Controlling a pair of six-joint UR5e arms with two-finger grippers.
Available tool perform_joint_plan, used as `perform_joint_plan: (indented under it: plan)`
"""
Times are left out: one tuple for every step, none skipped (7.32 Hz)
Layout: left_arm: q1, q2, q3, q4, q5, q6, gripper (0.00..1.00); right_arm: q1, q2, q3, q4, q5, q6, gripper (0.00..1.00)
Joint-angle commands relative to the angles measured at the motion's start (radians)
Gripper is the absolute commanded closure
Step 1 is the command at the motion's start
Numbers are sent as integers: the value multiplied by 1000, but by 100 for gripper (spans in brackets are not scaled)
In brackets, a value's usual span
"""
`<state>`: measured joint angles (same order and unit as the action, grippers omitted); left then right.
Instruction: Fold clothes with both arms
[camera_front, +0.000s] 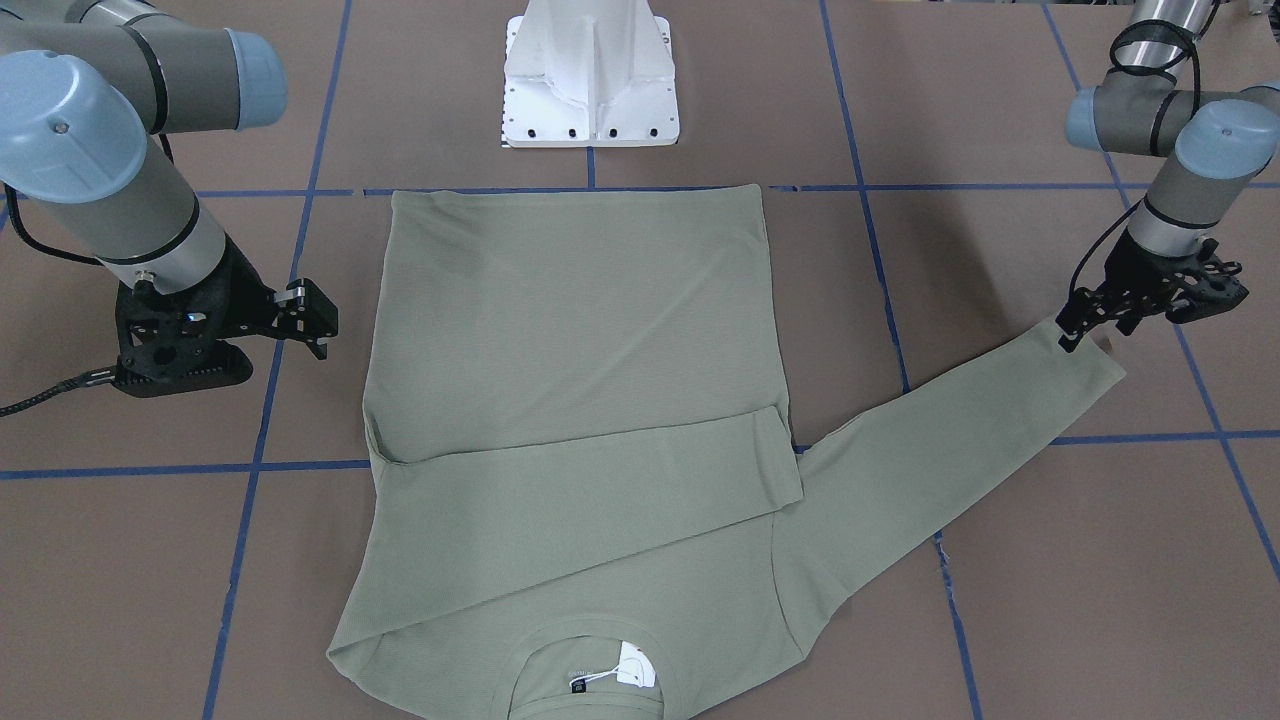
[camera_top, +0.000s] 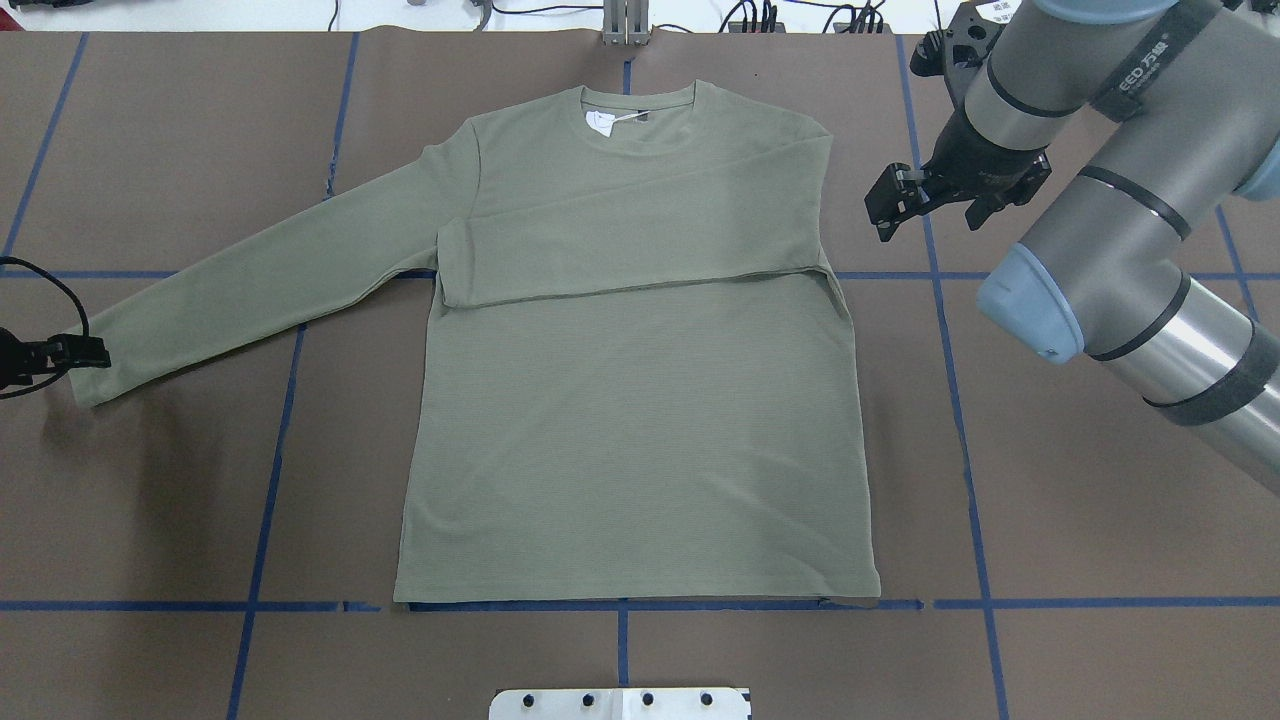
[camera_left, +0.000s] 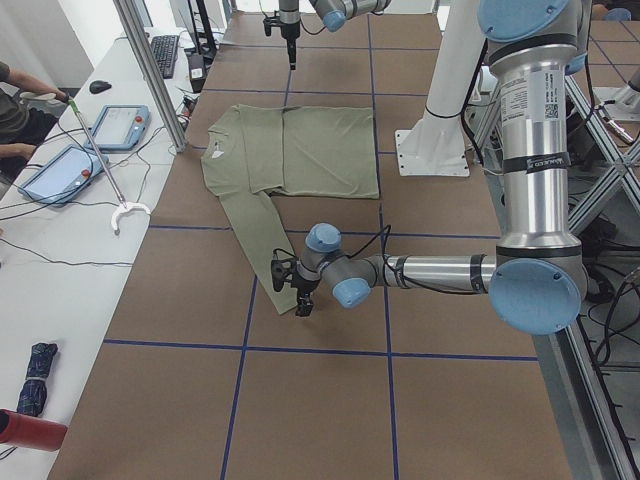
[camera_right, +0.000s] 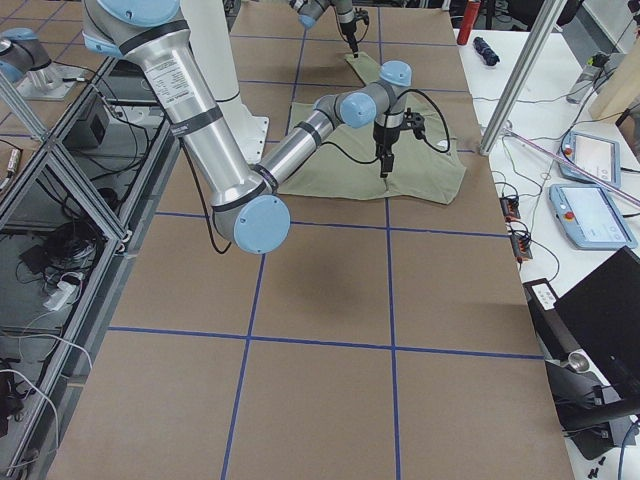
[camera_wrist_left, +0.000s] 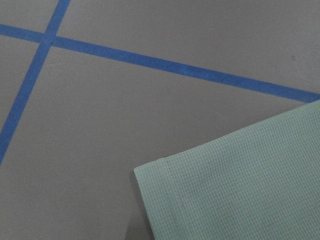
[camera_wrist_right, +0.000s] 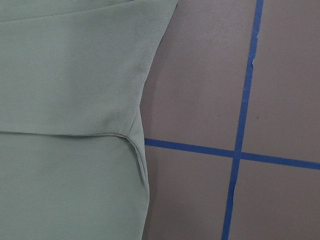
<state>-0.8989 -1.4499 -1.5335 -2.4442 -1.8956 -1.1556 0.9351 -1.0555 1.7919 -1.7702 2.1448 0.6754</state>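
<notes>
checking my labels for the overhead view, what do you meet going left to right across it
left gripper → outstretched sleeve → shirt body → right gripper → right arm

Robotics lab: teach pendants, aluminium frame posts, blue-taped grid table.

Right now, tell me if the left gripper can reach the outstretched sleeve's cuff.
Probably yes: the left gripper hangs right at the cuff, which lies flat on the table with nothing covering it.
</notes>
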Motion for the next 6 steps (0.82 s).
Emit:
perform_joint_plan:
  plan:
    - [0,2,0,1,1,-1,15,4,0,1,-1,6,1,0]
    - [0,2,0,1,1,-1,15,5,0,1,-2,10,1,0]
    - [0,0,0,1,0,-1,15,8,-1,1,-2,12,1,0]
    - [2,0,1,1,0,-1,15,8,0,1,-2,12,1,0]
    - [2,0,0,1,0,-1,15,8,-1,1,-2,12,1,0]
    - [9,0,1,2,0,-1,15,8,-1,1,-2,12,1,0]
